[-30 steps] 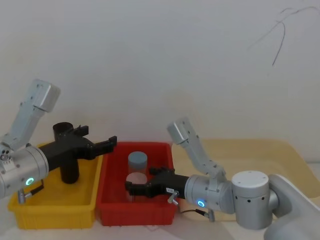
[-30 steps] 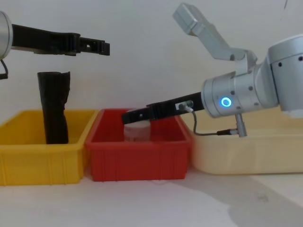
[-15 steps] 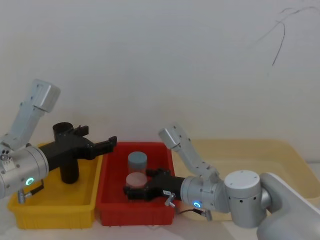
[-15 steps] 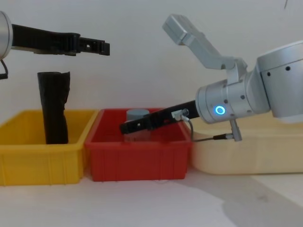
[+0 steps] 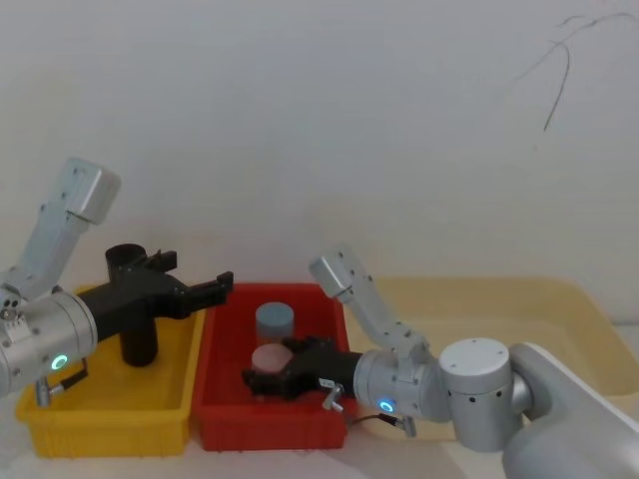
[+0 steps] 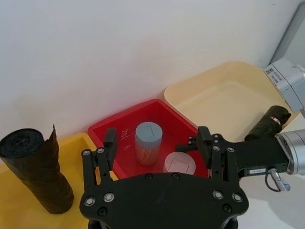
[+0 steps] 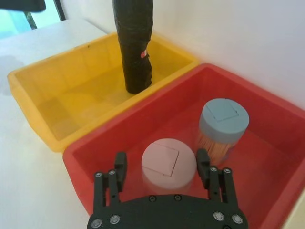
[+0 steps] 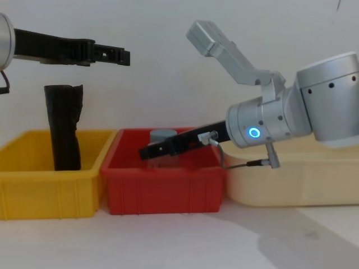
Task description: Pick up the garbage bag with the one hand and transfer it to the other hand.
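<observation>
Two garbage bags [image 5: 132, 304], three bins [image 5: 120, 409], two lidded jars [image 5: 275, 321], two pincers [image 5: 222, 286].

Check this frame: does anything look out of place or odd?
Yes. The right gripper has its open jaws around the pink-lidded canister in the red bin, while one garbage bag stands untouched in the yellow bin.

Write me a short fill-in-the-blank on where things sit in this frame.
1. One garbage bag stands upright in the ___ bin.
2. The right gripper has its open fingers either side of the ___-lidded jar.
3. The left gripper hangs open ___ the bins, holding nothing.

Missing words: yellow; pink; above
</observation>
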